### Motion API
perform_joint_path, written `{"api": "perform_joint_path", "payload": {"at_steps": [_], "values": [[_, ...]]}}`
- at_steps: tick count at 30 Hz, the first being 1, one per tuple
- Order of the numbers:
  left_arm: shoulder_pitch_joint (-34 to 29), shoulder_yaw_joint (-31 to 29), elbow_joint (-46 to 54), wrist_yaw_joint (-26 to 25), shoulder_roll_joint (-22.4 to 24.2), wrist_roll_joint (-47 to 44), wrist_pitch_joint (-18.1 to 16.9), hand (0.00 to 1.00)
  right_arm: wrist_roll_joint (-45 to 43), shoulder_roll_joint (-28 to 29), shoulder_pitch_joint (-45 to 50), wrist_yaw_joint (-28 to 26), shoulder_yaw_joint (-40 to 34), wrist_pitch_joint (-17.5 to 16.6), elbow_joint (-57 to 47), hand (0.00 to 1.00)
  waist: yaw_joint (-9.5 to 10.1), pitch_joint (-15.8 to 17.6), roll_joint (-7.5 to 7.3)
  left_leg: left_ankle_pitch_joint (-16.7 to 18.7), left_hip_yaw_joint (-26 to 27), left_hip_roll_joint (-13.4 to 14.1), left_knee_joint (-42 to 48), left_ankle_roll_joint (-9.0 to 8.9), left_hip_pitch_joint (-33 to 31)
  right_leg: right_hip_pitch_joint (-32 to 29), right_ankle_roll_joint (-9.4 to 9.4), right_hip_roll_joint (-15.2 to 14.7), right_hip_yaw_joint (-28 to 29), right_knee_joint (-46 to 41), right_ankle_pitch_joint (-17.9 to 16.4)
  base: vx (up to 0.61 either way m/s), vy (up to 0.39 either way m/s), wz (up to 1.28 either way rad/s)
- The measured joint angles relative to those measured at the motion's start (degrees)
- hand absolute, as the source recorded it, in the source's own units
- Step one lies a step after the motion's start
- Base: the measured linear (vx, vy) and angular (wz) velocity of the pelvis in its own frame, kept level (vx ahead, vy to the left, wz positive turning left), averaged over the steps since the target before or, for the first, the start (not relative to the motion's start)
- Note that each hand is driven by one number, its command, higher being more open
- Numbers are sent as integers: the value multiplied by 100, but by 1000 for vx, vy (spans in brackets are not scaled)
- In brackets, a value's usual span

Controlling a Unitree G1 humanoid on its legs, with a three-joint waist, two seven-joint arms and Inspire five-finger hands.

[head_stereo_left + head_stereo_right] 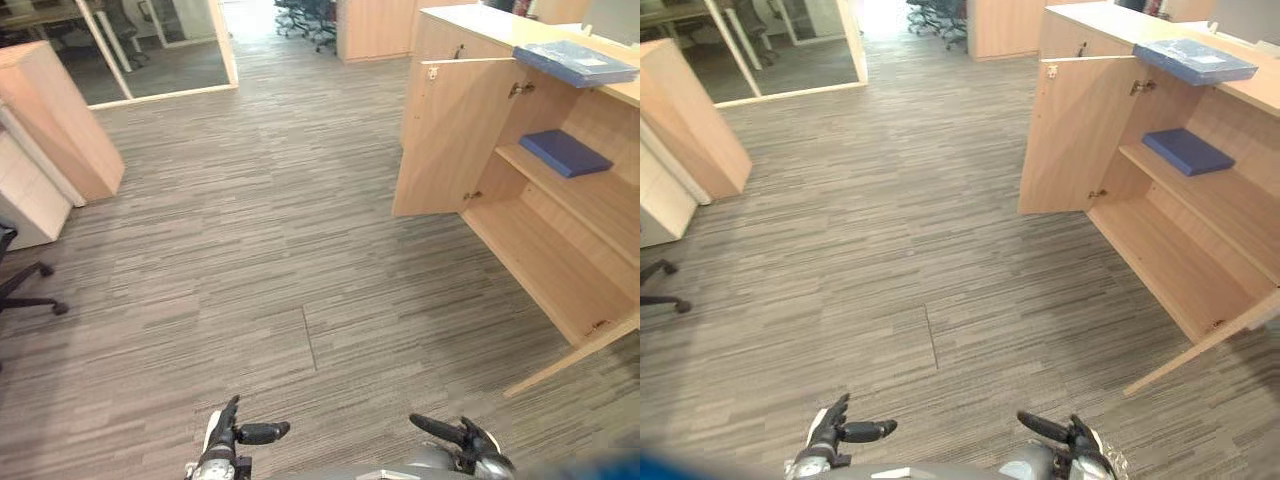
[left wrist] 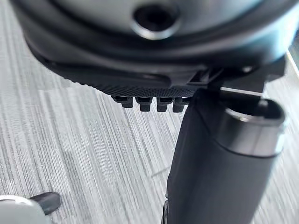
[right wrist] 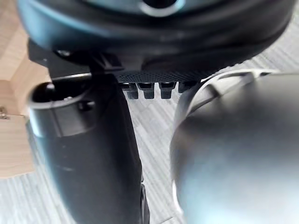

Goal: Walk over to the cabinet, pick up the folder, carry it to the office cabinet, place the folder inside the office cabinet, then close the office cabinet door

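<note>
Where the grey striped carpet (image 1: 250, 230) runs to the left wall, a tall light-wood side cabinet (image 1: 60, 110) stands with a low white cabinet (image 1: 25, 200) just beside it. A black wheeled chair base (image 1: 30, 285) sits nearer the robot. Behind them is a glass partition with a pale frame (image 1: 150, 45).

Low in front of the robot is the left hand (image 1: 232, 435): fingers loose and relaxed, thumb stuck out toward the middle, nothing in it. The right hand (image 1: 465, 442) is well apart from it and in the same state: released, thumb pointing inward, nothing held.

Further right, the light-wood office cabinet (image 1: 545, 265) has both doors swung out. The far door (image 1: 450, 140) is wide open and the near door (image 1: 570, 362) shows edge-on at the lower right. Inside, a dark blue flat folder (image 1: 565, 152) lies on the upper shelf (image 1: 600, 200), toward its far end, well apart from both hands. On the cabinet top (image 1: 470, 22), a lighter blue folder with a pale label (image 1: 575, 62) lies flat by the front edge, above the open compartment.
</note>
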State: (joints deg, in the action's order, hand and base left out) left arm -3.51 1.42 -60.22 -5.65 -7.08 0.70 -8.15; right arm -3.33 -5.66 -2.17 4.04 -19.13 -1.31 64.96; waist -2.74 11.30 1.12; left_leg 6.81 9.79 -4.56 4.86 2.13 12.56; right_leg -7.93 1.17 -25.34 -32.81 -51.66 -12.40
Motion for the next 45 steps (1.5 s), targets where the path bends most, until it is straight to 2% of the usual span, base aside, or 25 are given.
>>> {"api": "perform_joint_path", "payload": {"at_steps": [1, 4, 7, 8, 9, 11, 13, 14, 17, 21, 24, 25, 28, 29, 31, 32, 33, 34, 35, 36, 38, 40, 42, 44, 45], "values": [[78, -9, -85, 16, 95, -12, 22, 100, -136, 28, -86, -7, 67, -10, -15, 100, -15, 64, 9, 8, -11, 2, -80, -13, 119, -180, 44, 384, -263, 988, -20, 261, 91, -28], [139, -16, -127, 55, 126, -20, 19, 100, -150, 87, -180, -9, 59, -20, -30, 100, -39, 175, -74, 103, 12, -16, -235, -167, 249, -537, -6, 830, -400, 2378, 329, 247, 17, -2], [151, -214, -142, 37, 100, -24, 21, 100, -140, 114, -51, -9, -3, -8, 81, 100, -37, 285, -315, 397, -19, -87, -267, -465, 601, -587, -463, 918, -502, 2853, 903, 329, -102, 45], [124, -343, -142, -3, 140, -27, 39, 100, -155, 124, 68, -27, -157, -15, 84, 100, -76, 274, -327, 656, -96, 0, -203, -465, 768, -520, -922, 990, -471, 2678, 1004, 276, -120, 21], [115, -556, -131, -22, 211, -29, 70, 100, -147, 120, 52, -35, -409, -27, 87, 100, -47, 279, -173, 800, -77, 198, 140, -557, 742, -445, -837, 1150, -513, 2586, 736, 422, -207, 4], [103, -881, -142, -26, 263, -29, 80, 100, -157, 131, 96, -47, -532, -21, 119, 100, -82, 268, -124, 883, -27, 452, 1534, -682, 232, -173, -768, 1358, -513, 2788, 561, 406, -252, -25], [36, -1220, -127, -22, 381, -111, 87, 100, -248, 95, 308, -84, -738, 1, 108, 100, -90, 202, 143, 695, 162, 1037, 3342, -841, -371, 254, -821, 1906, -457, 3199, 483, 399, -191, -47], [-24, -1382, -126, -25, 416, -196, 88, 100, -357, 59, 424, -94, -728, 17, 112, 100, -63, 166, 213, 330, 202, 1411, 4430, -969, -768, 506, -897, 2225, -286, 3413, 429, 441, -94, -88], [-14, -1623, -56, -41, 385, -361, 119, 100, -358, 93, 533, -95, -725, 19, 116, 100, -68, 239, 78, 404, 404, 1762, 5675, -860, -1450, 1068, -877, 2533, 203, 3756, 243, 430, -83, -87], [12, -1643, 288, -151, 424, -504, 69, 100, -350, 110, 531, -88, -714, 68, 221, 100, 32, 323, -116, 613, 437, 1711, 4849, -671, -2194, 1580, -781, 2683, 846, 4275, 338, 374, -50, -91], [44, -1748, 449, -283, 587, -565, 50, 100, -344, 136, 490, -77, -418, 63, 131, 100, 239, 337, -137, 687, -397, 1429, 2917, -682, -2371, 1822, -725, 2779, 1613, 4428, 319, 357, 92, -143], [30, -1892, 482, -286, 642, -578, 49, 100, -339, 200, 480, -60, -151, 30, -11, 100, 273, 336, -136, 627, -1053, 1409, 1981, -755, -2390, 1946, -587, 2826, 2028, 4464, 236, 418, 161, -124], [-34, -2061, 451, -290, 743, -580, 51, 100, -339, 193, 532, -34, -35, -29, -142, 100, 272, 212, -32, 537, -1744, 1360, 1375, -840, -2398, 2024, -293, 2819, 2525, 4415, 43, 347, 186, -98], [-70, -2110, 381, -285, 777, -591, 49, 100, -340, 171, 554, -19, -37, -25, -142, 100, 273, 97, 33, 465, -1877, 1313, 1271, -767, -2391, 2009, -152, 2780, 2715, 4362, -56, 513, 359, -112], [-75, -2246, 173, -247, 815, -596, 75, 100, -343, 155, 642, -24, -65, -21, -141, 100, 285, -116, 100, 6, -1739, 1164, 1222, -651, -2229, 1905, 155, 2526, 2978, 3977, -340, 447, 378, -108], [-74, -2358, 34, -254, 849, -619, 73, 100, -343, 158, 717, -43, -136, -21, -176, 100, 311, -241, 92, -237, -1312, 1097, 1151, -872, -2014, 1565, 456, 2231, 3040, 3193, -544, 401, 442, -146], [-81, -2486, -41, -246, 812, -620, 73, 100, -345, 239, 728, -83, -207, -22, -239, 100, 392, -339, -72, -172, -818, 822, 876, -729, -1685, 926, 443, 1698, 2934, 1870, -671, 380, 447, -151], [-77, -2502, -77, -247, 767, -620, 74, 100, -354, 294, 720, -104, -272, -18, -264, 100, 392, -359, -187, -165, -596, 672, 732, -648, -1493, 621, 318, 1392, 2810, 1234, -610, 338, 424, -137], [-75, -2481, -153, -247, 681, -579, 77, 100, -357, 322, 707, -159, -385, -10, -285, 100, 328, -351, -285, -151, -311, 430, 558, -479, -1129, 272, -148, 795, 2349, 317, -312, 326, 365, -91], [-86, -2395, -227, -234, 632, -544, 84, 100, -362, 279, 696, -172, -493, 0, -260, 100, 202, -325, -226, -88, -162, 357, 464, -357, -799, 252, -425, 264, 1539, -168, -133, 320, 340, -74], [-44, -2237, -316, -221, 554, -450, 109, 100, -357, 143, 653, -166, -493, -16, -182, 100, 140, -251, -63, -67, 14, 436, 225, -322, -395, 269, -374, -137, 486, -403, -221, 256, 280, -62], [-39, -2028, -317, -208, 447, -421, 112, 100, -354, 99, 570, -145, -480, -35, -118, 100, 139, -217, 5, -66, 253, 584, -57, -320, -143, 157, -75, -22, 23, 60, -367, 189, 169, -63], [123, -1645, -371, -196, 307, -332, 121, 100, -354, 138, 519, -130, -497, -58, -87, 100, 88, -84, -80, -61, 394, 661, -181, -314, 15, -117, 177, 246, -23, 1025, -345, 190, -18, -46], [299, -1544, -377, -217, 326, -342, 122, 100, -363, 219, 512, -131, -625, -96, -133, 100, 78, 30, -105, 85, 466, 727, -314, -393, 175, -385, 300, 443, 8, 1722, -83, 185, -133, -43], [359, -1508, -377, -227, 315, -346, 121, 100, -363, 255, 491, -125, -650, -132, -137, 100, 78, 90, -159, 126, 520, 725, -329, -474, 252, -450, 167, 501, 53, 1949, 172, 189, -182, -51]]}}
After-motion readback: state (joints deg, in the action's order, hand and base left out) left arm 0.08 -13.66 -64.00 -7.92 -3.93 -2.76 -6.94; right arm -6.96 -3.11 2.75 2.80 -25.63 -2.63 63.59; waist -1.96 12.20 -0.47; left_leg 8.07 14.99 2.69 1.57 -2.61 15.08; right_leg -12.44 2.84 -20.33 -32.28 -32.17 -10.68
